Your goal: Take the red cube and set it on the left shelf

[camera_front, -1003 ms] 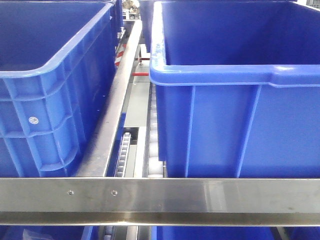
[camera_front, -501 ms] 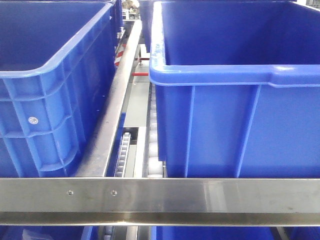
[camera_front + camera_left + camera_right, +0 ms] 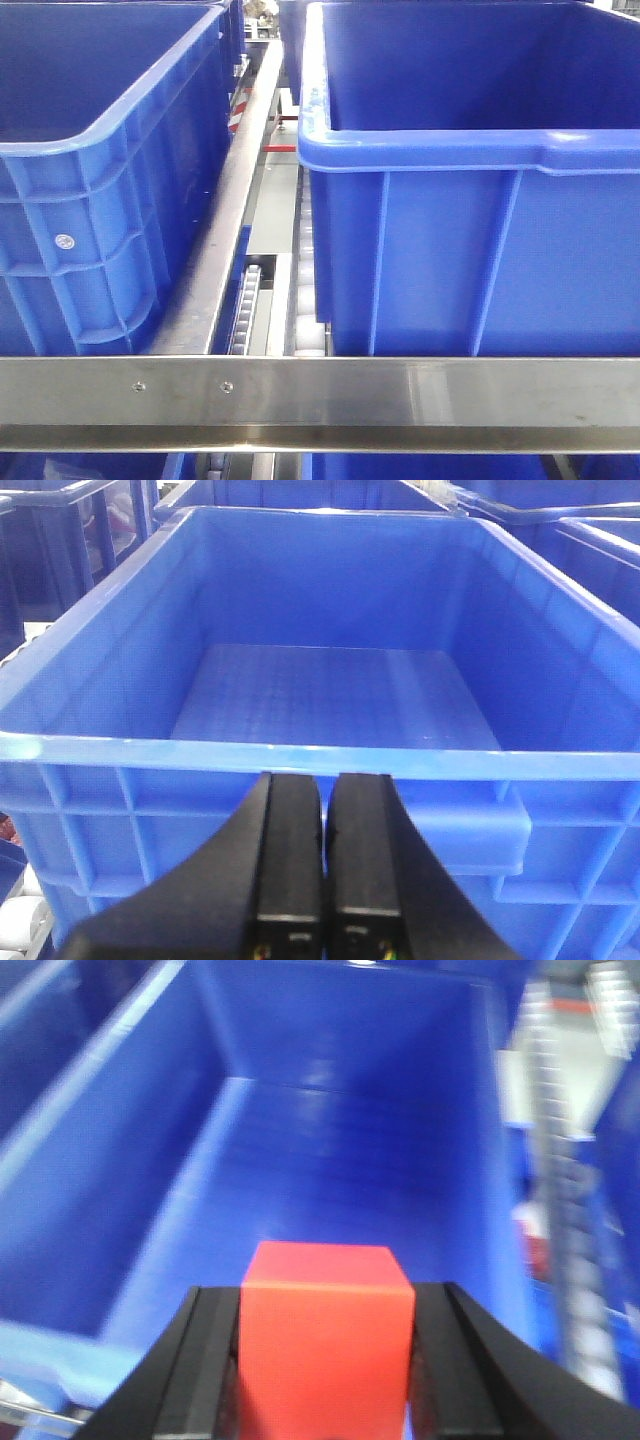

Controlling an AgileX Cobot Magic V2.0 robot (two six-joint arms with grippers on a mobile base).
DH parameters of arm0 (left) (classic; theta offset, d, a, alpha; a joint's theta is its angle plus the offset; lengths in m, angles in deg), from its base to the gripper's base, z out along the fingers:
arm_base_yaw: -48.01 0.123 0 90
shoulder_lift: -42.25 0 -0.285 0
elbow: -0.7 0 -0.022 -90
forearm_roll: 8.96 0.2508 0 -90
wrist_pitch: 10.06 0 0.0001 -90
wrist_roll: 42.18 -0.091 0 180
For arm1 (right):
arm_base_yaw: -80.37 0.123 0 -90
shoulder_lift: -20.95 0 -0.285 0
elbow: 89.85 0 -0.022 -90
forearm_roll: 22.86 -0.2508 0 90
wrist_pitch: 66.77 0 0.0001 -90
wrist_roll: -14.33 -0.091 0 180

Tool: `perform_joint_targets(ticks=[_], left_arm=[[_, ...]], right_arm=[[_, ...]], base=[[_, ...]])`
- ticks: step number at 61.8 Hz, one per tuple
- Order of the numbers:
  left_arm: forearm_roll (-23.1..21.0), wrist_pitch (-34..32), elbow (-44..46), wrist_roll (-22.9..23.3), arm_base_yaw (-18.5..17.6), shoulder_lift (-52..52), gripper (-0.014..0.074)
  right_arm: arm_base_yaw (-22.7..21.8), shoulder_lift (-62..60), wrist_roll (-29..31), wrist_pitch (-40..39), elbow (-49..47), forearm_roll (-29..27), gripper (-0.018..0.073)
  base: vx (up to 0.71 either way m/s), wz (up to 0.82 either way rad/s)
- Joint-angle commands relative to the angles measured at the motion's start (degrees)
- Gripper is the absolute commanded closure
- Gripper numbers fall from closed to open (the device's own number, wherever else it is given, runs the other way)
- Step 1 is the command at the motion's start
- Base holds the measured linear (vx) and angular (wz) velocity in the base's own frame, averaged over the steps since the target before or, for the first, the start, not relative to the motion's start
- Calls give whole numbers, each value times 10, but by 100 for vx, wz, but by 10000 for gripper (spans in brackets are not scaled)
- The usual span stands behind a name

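Observation:
The red cube (image 3: 325,1345) is clamped between the black fingers of my right gripper (image 3: 325,1305), held above the inside of a blue crate (image 3: 330,1175). My left gripper (image 3: 325,785) is shut with nothing between its fingers, just before the near rim of another blue crate (image 3: 300,750). In the front view the left shelf (image 3: 320,390) shows as a steel front rail with white roller tracks (image 3: 245,300). Two blue crates stand on it, one on the left (image 3: 90,170) and one on the right (image 3: 470,200). Neither gripper appears in the front view.
A steel divider rail (image 3: 235,190) runs back between the two crates. More blue crates (image 3: 590,530) stand behind and beside the one in the left wrist view. A roller track (image 3: 570,1210) runs along the right of the crate in the right wrist view.

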State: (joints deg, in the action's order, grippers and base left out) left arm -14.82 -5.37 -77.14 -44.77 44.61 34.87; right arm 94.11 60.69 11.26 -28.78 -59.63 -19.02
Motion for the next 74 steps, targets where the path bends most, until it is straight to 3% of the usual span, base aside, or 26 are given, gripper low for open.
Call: perform_joint_targets(ticks=[1, 9, 39, 51, 74], left_arm=[[-1, -51, -14, 3, -1, 8, 495], [-1, -51, -14, 3, -1, 8, 495], [-1, -51, -14, 3, -1, 8, 495], [-1, -51, -14, 3, -1, 8, 495], [-1, -51, -14, 3, -1, 8, 495]], right_arm=[[25, 86, 3, -28, -75, -2, 472], [42, 224, 3, 24, -160, -2, 472], [42, 647, 3, 164, -425, -14, 472], [42, 729, 3, 163, -459, -17, 472], [41, 767, 3, 135, -458, -16, 472]], base=[[0, 0], [0, 0], [0, 0], [0, 0], [1, -5]])
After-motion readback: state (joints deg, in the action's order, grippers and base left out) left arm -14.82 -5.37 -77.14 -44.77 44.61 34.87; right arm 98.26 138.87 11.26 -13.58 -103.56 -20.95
